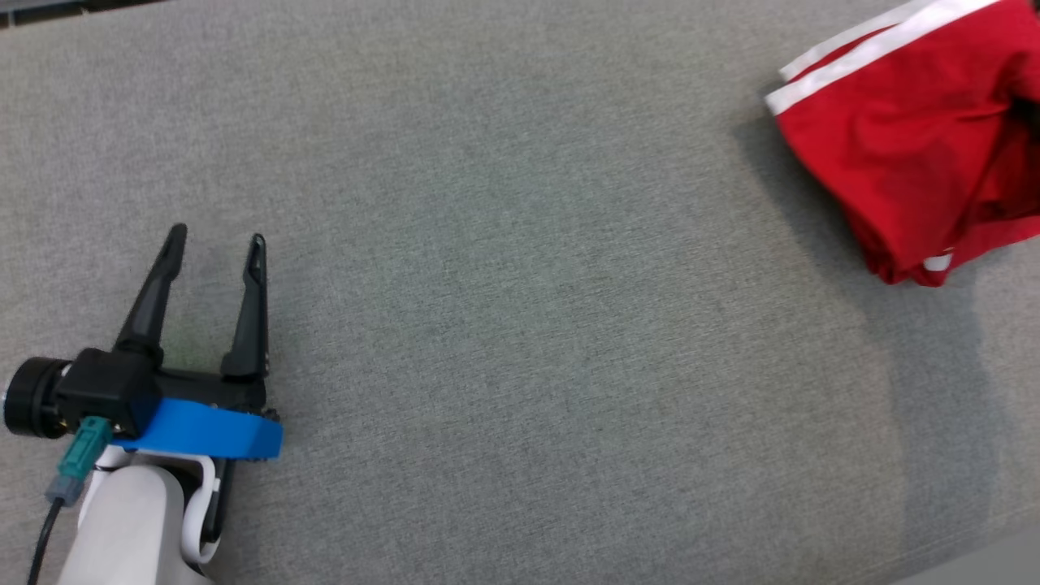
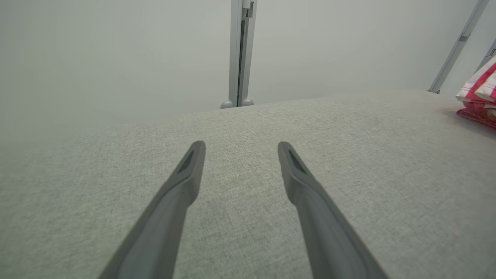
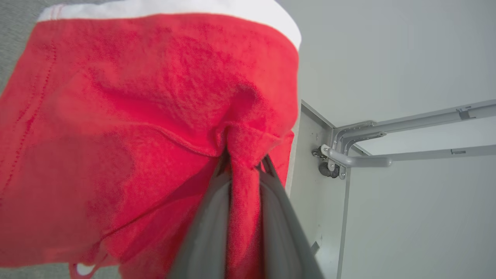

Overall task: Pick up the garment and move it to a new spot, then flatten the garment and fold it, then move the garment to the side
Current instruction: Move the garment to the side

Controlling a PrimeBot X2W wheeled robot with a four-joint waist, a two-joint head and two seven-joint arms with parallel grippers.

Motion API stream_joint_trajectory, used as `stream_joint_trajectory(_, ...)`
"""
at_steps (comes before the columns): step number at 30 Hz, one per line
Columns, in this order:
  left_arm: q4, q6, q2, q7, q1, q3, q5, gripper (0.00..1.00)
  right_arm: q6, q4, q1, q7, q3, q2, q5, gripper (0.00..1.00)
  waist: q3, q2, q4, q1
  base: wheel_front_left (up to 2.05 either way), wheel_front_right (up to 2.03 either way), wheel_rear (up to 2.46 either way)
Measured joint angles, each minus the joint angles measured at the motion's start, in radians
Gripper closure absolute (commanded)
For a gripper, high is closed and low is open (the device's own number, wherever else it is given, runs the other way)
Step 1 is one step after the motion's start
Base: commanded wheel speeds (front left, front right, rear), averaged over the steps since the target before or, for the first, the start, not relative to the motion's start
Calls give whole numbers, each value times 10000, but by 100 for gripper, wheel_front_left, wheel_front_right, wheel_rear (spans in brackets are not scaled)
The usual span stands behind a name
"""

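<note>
Grey fabric surface [image 1: 520, 325], red garment [image 1: 902, 146], pale wall [image 2: 116, 58]

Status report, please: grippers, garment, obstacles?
Left gripper open over grey surface. Right gripper shut on red garment, bunched, far right. No obstacle seen.

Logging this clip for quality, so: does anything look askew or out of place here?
The red garment is bunched, not flat, far right on the grey surface, a fold pinched in the right end effector. The left end effector is open, apart from it. Nothing looks damaged.
</note>
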Motion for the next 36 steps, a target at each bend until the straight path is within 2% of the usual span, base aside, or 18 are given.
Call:
stream_joint_trajectory(4,-372,0,226,194,-190,-96,0,0,0,1206,132,-428,-763,155,46,100,362,0,128,0,0,0,0)
stream_joint_trajectory(8,-713,-2,418,424,-253,-238,17,0,0,2336,503,-936,-1609,660,-50,100,632,0,249,0,0,0,0)
stream_joint_trajectory(9,-777,-2,453,445,-269,-251,17,0,0,2627,532,-1001,-1797,798,-150,82,672,0,282,0,0,0,0)
stream_joint_trajectory(11,-869,-2,525,527,-276,-265,13,0,0,3143,616,-1116,-2192,1104,-382,0,707,0,331,0,0,0,0)
stream_joint_trajectory(18,-773,54,449,500,-246,-370,-98,0,0,4397,776,-1822,-3484,2100,-1237,0,216,0,500,1,0,0,0)
stream_joint_trajectory(22,-364,102,171,209,-93,-393,-326,0,-2,4332,1138,-2727,-4261,2569,-1283,0,-467,0,785,0,0,0,0)
stream_joint_trajectory(28,364,242,-353,-140,427,-397,-658,0,-2,2592,2646,-3887,-4759,3126,-1179,0,-1756,0,1298,-2,0,0,0)
stream_joint_trajectory(33,757,347,-648,-276,1139,-203,-926,0,-2,575,4556,-4002,-5340,3584,-1053,0,-2807,0,1682,-4,0,0,0)
stream_joint_trajectory(36,855,393,-794,-297,1517,-98,-1018,0,-2,-602,5643,-3889,-5789,4132,-1137,0,-3301,0,1835,-4,0,0,0)
